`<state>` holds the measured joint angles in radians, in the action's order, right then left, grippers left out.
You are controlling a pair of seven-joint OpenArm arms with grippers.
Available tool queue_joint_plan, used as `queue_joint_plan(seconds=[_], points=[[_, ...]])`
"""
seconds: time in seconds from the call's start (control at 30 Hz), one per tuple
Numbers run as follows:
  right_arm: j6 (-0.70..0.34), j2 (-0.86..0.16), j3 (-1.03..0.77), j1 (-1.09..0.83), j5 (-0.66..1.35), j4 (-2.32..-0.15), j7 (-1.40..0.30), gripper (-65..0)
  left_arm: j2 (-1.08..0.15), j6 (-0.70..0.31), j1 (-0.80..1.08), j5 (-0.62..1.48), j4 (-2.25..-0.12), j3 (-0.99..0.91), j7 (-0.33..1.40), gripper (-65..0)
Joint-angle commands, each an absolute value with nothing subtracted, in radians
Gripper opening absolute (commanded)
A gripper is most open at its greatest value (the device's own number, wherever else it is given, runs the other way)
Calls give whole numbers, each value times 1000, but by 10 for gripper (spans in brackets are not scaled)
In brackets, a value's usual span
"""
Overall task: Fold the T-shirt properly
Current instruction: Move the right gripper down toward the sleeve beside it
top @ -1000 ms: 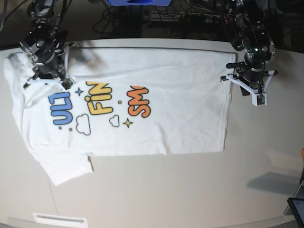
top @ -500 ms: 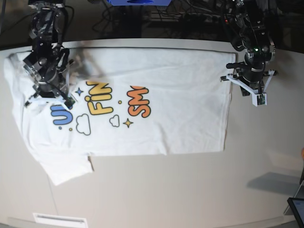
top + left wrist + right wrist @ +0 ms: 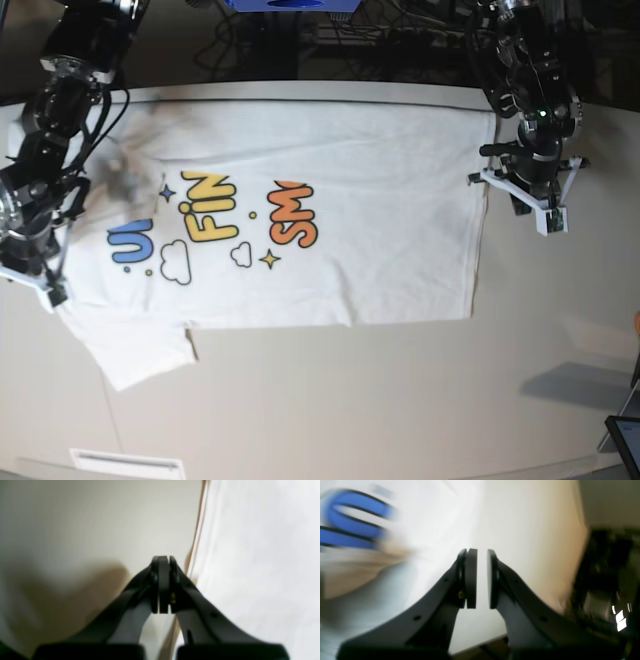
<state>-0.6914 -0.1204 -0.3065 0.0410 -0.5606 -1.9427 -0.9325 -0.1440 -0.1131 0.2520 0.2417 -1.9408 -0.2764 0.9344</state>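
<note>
One fold looks done: the T-shirt (image 3: 320, 210) lies flat along the counter (image 3: 400, 400), its far half seemingly doubled over so the print is cut short, one sleeve loose. The left claw (image 3: 163, 585), pressed closed and empty, hangs beside the hem. The right claw (image 3: 480, 578), narrowly parted, holds nothing near the sleeve end. Further folds remain.

Even, bright overhead light falls on the pale table (image 3: 400, 400), and the base view is sharp; a soft grey shadow lies at four o'clock. The background at twelve o'clock stays dark. Both wrist views are soft: the T-shirt (image 3: 357, 525) print smears with motion blur at ten o'clock, with small glare spots at four o'clock. The left wrist view shows a brownish blurred shadow at eight o'clock.
</note>
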Motion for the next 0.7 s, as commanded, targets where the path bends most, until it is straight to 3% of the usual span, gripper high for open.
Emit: queue_joint_plan(seconds=[0.0, 0.03, 0.13, 0.3, 0.37, 0.67], points=[[-698, -122, -320, 62, -538, -1934, -911, -580, -154, -111, 231, 245, -1957, -280, 912, -650], [-698, -124, -334, 71, -521, -1914, -911, -579, -154, -111, 213, 245, -1957, -280, 914, -642], [-698, -165, -318, 107, -476, -1840, -918, -501, -174, -111, 140, 245, -1956, -271, 921, -526], [-698, -171, -294, 211, -467, -1716, -917, -255, -251, -111, 50, 248, -1871, -254, 921, -334], [-698, -171, -292, 272, -463, -1655, -917, -196, -280, -111, 13, 246, -1797, -254, 921, -324], [-698, -197, -292, 567, -464, -1181, -829, -189, -329, -111, -31, 245, -1713, -260, 915, -324]])
